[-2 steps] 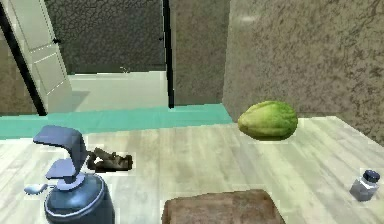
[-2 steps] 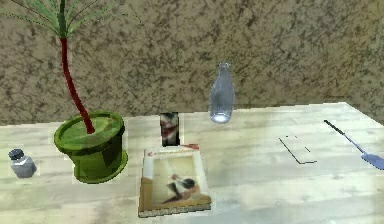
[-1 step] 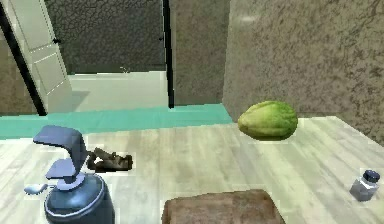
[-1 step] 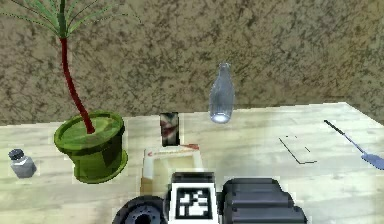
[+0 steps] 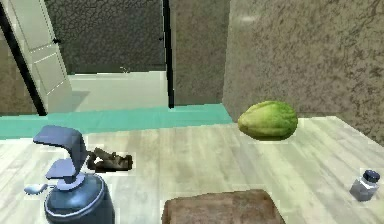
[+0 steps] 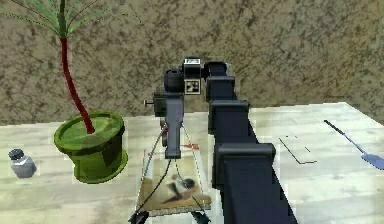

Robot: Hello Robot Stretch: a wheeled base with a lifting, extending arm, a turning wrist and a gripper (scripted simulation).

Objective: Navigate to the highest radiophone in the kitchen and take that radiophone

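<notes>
- A speckled brown wall (image 6: 300, 50) is seen behind the table in the arm side view.
- A pale wooden tabletop (image 5: 200, 150) is seen in both views.
- The dark arm (image 6: 235, 140) is stretched over the tabletop towards the far wall.
- A potted plant (image 6: 90, 145) with a red stem is placed left of the arm.
- A dark spray bottle (image 5: 75, 190) is seen near, at the forward view's left.
- A brown loaf (image 5: 225, 208) is laid at the near edge.
- A green melon (image 5: 267, 120) is laid farther, to the right.
- A flat printed sheet (image 6: 180, 185) is laid under the arm's left side.
- The gripper (image 6: 172, 190) is seen over this sheet. The state of its fingers cannot be told, nor whether anything is held.
- A grey oblong piece (image 6: 175, 125) is seen at the gripper's body. It cannot be told whether this is the radiophone.
- A small shaker (image 6: 17, 162) is placed left of the plant.
</notes>
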